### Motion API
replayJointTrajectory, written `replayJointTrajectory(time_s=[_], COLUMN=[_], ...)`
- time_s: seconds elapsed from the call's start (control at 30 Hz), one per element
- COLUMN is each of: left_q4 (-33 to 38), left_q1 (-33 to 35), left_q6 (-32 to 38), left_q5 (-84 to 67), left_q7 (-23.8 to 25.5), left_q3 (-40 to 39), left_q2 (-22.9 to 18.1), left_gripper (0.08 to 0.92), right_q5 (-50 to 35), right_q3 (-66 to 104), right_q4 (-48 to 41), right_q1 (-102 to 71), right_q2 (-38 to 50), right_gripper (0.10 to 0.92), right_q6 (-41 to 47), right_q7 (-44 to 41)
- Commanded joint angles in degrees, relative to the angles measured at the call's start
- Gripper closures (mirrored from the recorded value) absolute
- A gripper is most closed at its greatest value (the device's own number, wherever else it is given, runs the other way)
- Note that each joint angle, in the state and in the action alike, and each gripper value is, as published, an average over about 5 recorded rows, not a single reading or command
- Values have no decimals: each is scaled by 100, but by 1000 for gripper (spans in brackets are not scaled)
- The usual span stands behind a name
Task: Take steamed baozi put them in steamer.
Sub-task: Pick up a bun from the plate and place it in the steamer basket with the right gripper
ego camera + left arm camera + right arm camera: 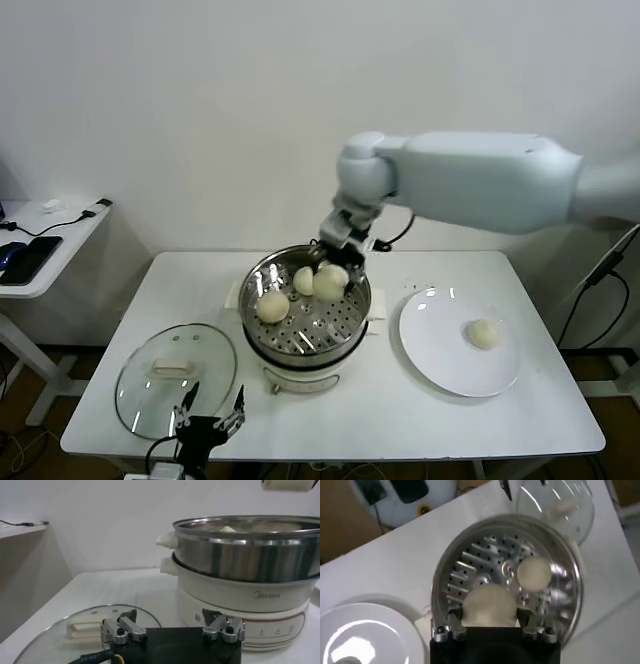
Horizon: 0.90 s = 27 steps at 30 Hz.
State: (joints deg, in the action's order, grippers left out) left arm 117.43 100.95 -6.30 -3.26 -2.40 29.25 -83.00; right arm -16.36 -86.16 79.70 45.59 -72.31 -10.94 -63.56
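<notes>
Baozi job looks mostly done, so here's the layout, biggest thing first. White counter (pixel 400 420) carries everything. The steamer (pixel 262 300) sits mid-counter with its perforated tray exposed, and that's why the glass lid (pixel 140 385) is parked flat on the counter to the robot's left of it: the pot has to stay uncovered for loading. On the other side is the white plate (pixel 440 350), the supply spot, with one baozi (pixel 484 334) left on it.

Right gripper (pixel 490 625) hangs over the back rim of the steamer, fingers (pixel 451 625) clamped on either side of a baozi (pixel 489 602), held above the tray, I'd guess so it can be lowered into an open patch. Inside the pot I count two buns: one (pixel 271 306) on the robot's left of the tray and another (pixel 303 280) at the back, though that cluster overlaps the held one, so I'm not certain.

Left gripper (pixel 172 626) idles low at the counter's front edge by the lid, fingers apart, holding nothing.
</notes>
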Motion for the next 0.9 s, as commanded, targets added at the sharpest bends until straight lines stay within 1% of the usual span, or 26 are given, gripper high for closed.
replayJointTrajectory(time_s=[0.03,0.4,0.63,0.7,0.8,0.9], left_q4=[-35,-40,-40,-39,-31,-26], left_q1=[9,10,11,12,19,26], left_q6=[13,27,35,38,44,53], left_q5=[4,2,-8,-11,-13,-14], left_q7=[-7,-11,-14,-17,-17,-16], left_q3=[-6,-19,-23,-23,-26,-29], left_q2=[-1,-11,-8,-7,-5,-5], left_gripper=[177,177,177,177,177,177], right_q5=[742,1078,1135,1130,1073,997], right_q3=[71,61,63,76,86,84], right_q4=[-30,-305,-502,-552,-579,-573], right_q1=[-731,-1220,-1299,-1294,-1212,-1020], right_q2=[-754,-888,-943,-944,-927,-876], right_gripper=[323,321,320,305,249,210], right_q6=[-673,-681,-699,-709,-758,-916], right_q7=[32,255,364,423,456,414])
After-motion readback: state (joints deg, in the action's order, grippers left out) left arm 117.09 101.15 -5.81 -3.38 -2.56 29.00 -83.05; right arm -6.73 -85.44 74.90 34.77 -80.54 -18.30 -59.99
